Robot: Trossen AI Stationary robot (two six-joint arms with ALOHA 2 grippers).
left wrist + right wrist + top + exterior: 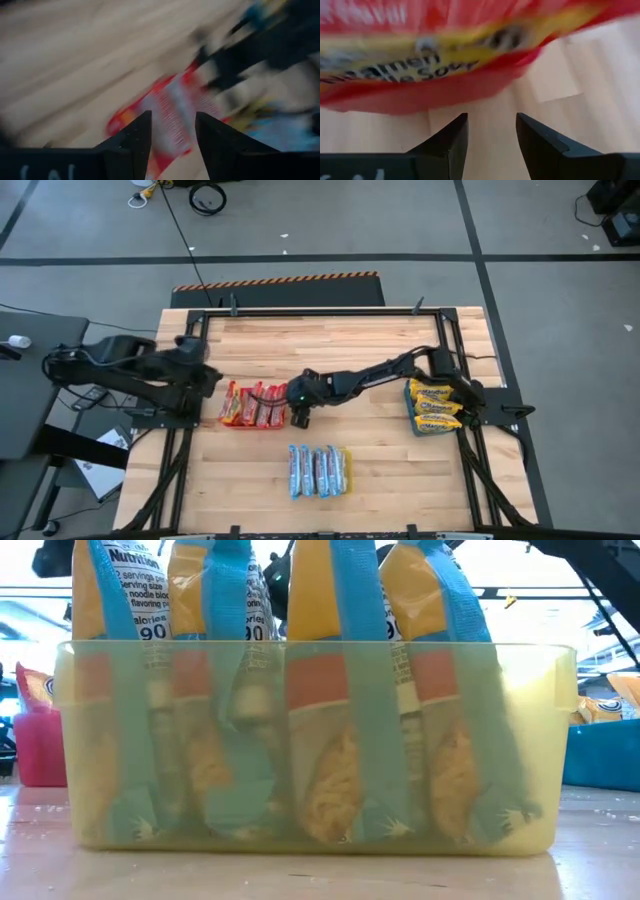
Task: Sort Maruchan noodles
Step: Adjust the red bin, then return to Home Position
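Observation:
Several red Maruchan packets [253, 405] stand in a row left of the table's middle. Blue-and-white packets [315, 470] stand upright in a translucent yellow tray [530, 670] near the near edge. Yellow-orange packets [435, 408] are stacked at the right side. My right gripper [299, 418] is open at the right end of the red row; in its wrist view a red packet [420, 60] lies just ahead of the empty fingers [491, 135]. My left gripper [212, 380] is open, left of the red row, with a red packet [172, 107] beyond its fingers.
In the low view a red tray [40, 750] shows at the left and a blue tray [605, 755] at the right, behind the yellow tray. Bare wooden tabletop [330, 340] lies toward the far edge. A black frame [445, 330] runs along the table's sides.

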